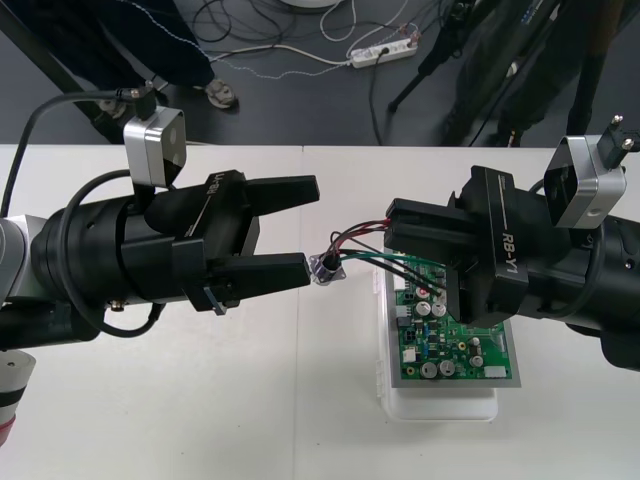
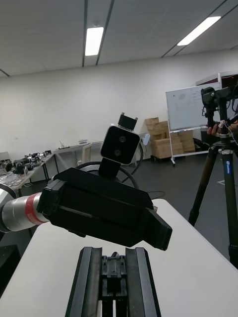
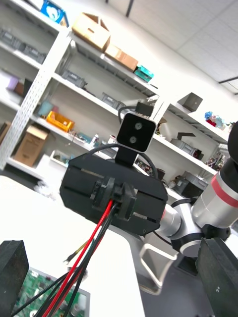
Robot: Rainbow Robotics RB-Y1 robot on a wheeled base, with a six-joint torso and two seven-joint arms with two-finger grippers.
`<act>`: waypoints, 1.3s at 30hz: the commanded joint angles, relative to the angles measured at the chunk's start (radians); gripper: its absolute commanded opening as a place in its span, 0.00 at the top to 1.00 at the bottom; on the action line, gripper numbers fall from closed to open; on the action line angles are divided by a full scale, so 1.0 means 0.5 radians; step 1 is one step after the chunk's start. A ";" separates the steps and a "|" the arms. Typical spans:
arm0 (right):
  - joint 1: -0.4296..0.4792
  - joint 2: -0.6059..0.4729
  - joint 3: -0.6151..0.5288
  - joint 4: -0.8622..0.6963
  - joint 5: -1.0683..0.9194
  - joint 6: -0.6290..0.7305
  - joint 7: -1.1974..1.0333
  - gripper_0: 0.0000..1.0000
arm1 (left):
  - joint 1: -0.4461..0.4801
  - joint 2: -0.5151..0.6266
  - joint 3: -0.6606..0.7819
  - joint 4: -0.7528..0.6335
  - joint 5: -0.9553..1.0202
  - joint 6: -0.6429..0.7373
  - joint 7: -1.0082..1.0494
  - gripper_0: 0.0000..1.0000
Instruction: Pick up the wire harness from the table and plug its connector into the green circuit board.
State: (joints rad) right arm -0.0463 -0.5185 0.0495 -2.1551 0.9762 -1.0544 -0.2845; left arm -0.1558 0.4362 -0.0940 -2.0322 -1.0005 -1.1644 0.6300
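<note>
Fingers of right gripper [image 1: 392,232] are clenching harness [image 1: 358,246] wires above board [image 1: 455,345], likely lining up the insertion; socket [image 1: 325,268] is trailing leftward. Beside it, left gripper [image 1: 308,230] is gaping, probably readying support.

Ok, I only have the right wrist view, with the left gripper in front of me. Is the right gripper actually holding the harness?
Observer: Yes. The left wrist view shows the harness, with its red, black and green wires coming out from between the right gripper fingers, which are shut.
Operator: Where's the other end?
Observer: From the front, the metal socket sits just beyond one fingertip of the left gripper, which is open.
Operator: And the board?
Observer: The green circuit board lies on its white base, partly under the right gripper. I can't see the plug.
</note>
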 commanded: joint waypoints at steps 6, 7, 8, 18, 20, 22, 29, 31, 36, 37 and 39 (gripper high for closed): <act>0.019 0.049 0.042 -0.102 0.008 0.075 0.100 1.00 | -0.096 -0.173 -0.085 0.214 0.231 -0.126 -0.435 0.00; 0.022 0.061 0.045 -0.102 -0.001 0.075 0.103 1.00 | -0.112 -0.194 -0.082 0.263 0.240 -0.169 -0.468 0.00; 0.022 0.068 0.042 -0.102 -0.007 0.075 0.106 1.00 | -0.118 -0.207 -0.082 0.288 0.246 -0.187 -0.484 0.00; 0.022 0.193 0.045 -0.102 -0.059 0.075 0.136 1.00 | -0.238 -0.237 -0.106 0.447 0.262 -0.310 -0.582 0.00; 0.022 0.203 0.045 -0.102 -0.059 0.075 0.146 1.00 | -0.256 -0.237 -0.113 0.447 0.265 -0.316 -0.576 0.00; 0.022 0.212 0.042 -0.102 -0.059 0.075 0.152 1.00 | -0.287 -0.237 -0.137 0.447 0.268 -0.313 -0.576 0.00; 0.031 0.212 0.045 -0.102 -0.059 0.075 0.164 1.00 | -0.336 -0.237 -0.186 0.460 0.295 -0.313 -0.582 0.00; 0.040 0.212 0.045 -0.102 -0.062 0.075 0.161 1.00 | -0.342 -0.237 -0.195 0.460 0.295 -0.313 -0.582 0.00; 0.053 0.209 0.045 -0.102 -0.066 0.075 0.170 1.00 | -0.366 -0.237 -0.226 0.460 0.295 -0.285 -0.591 0.00; 0.053 0.212 0.045 -0.102 -0.066 0.075 0.173 1.00 | -0.376 -0.237 -0.232 0.460 0.295 -0.276 -0.594 0.00; 0.053 0.209 0.045 -0.102 -0.066 0.075 0.173 1.00 | -0.385 -0.240 -0.235 0.463 0.295 -0.264 -0.594 0.00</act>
State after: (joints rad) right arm -0.0341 -0.4264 0.0563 -2.1649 0.9623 -1.0249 -0.2501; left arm -0.3026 0.3376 -0.1865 -1.7958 -0.8694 -1.2811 0.3953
